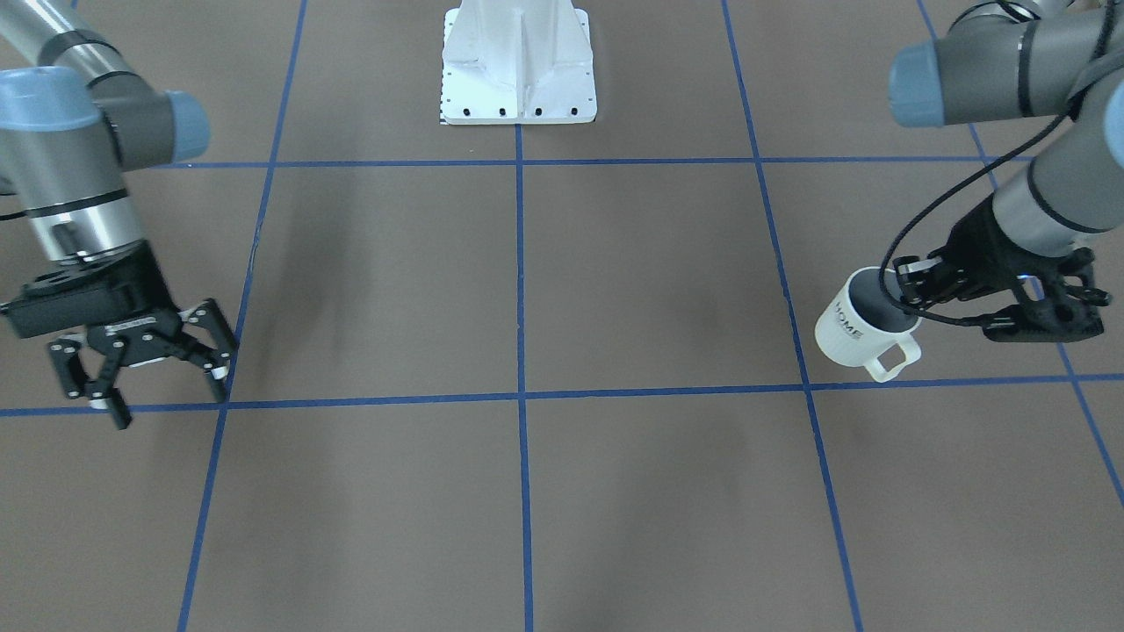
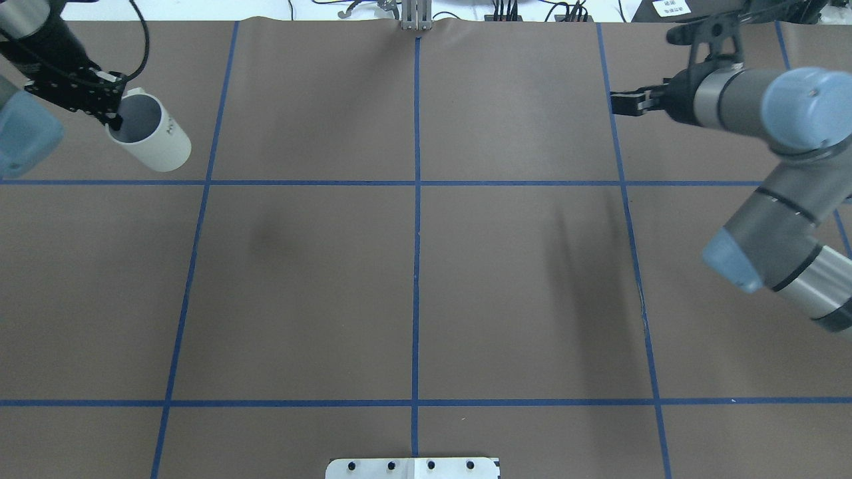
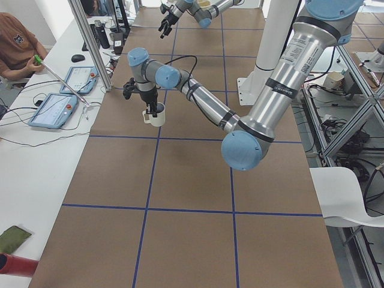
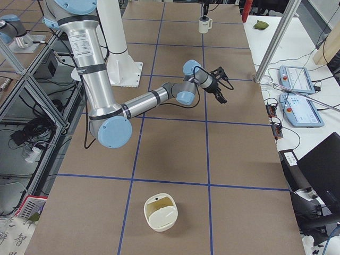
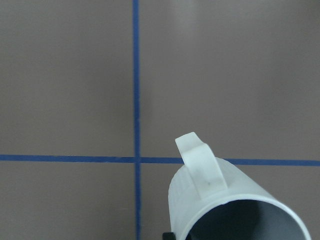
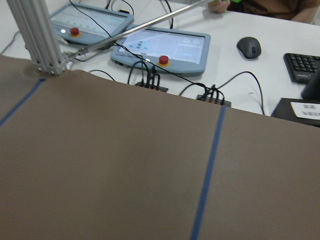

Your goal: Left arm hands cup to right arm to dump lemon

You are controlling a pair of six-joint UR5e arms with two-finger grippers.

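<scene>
Clamping left fingers [image 1: 913, 283] on the cup [image 1: 856, 338] rim at 3 o'clock, holding right fingers [image 1: 213, 336] wide open, empty, at 9 o'clock; judging it stiff, slick, breakable, best taken by its wall.

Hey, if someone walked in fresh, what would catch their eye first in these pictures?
First, the cream cup marked HOME, upright, its rim pinched by the left gripper at the robot's left end of the brown, blue-taped table. At the opposite end the right gripper hangs open and empty.

Right arm [image 4: 146, 101] extends toward 2 o'clock over the table [image 4: 239, 175]; cup [image 4: 204, 24] at 12 o'clock, cream container [image 4: 161, 212] at 6 o'clock.
</scene>
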